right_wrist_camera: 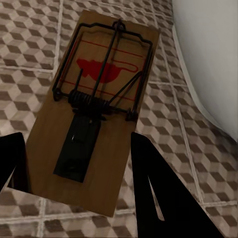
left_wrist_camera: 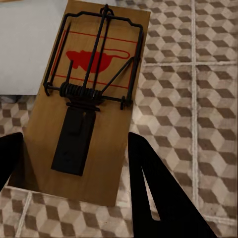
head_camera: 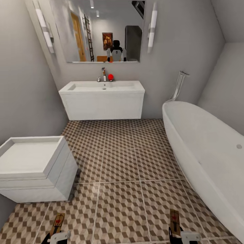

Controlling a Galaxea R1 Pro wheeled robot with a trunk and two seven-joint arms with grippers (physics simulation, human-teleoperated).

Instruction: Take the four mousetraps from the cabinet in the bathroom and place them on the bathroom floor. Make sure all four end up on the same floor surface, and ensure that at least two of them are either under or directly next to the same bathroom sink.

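Note:
Each gripper holds a mousetrap above the bathroom floor (head_camera: 118,166), a cube-patterned tile surface. My left gripper (head_camera: 54,237) is shut on one mousetrap (head_camera: 58,221), a brown board with a dark wire spring and a red mouse print; in the left wrist view that mousetrap (left_wrist_camera: 84,109) lies between the black fingers (left_wrist_camera: 158,193). My right gripper (head_camera: 178,234) is shut on another mousetrap (head_camera: 175,219), seen close up as a mousetrap (right_wrist_camera: 94,114) between its fingers (right_wrist_camera: 163,193). The white sink (head_camera: 101,86) on its vanity stands against the far wall, well ahead. The cabinet under the sink is in view.
A white square unit with a tray-like top stands at the left, close to my left arm. A white oval bathtub (head_camera: 210,152) runs along the right side, near my right gripper. Open tiled floor stretches between them up to the vanity (head_camera: 101,106). A mirror (head_camera: 101,30) hangs above.

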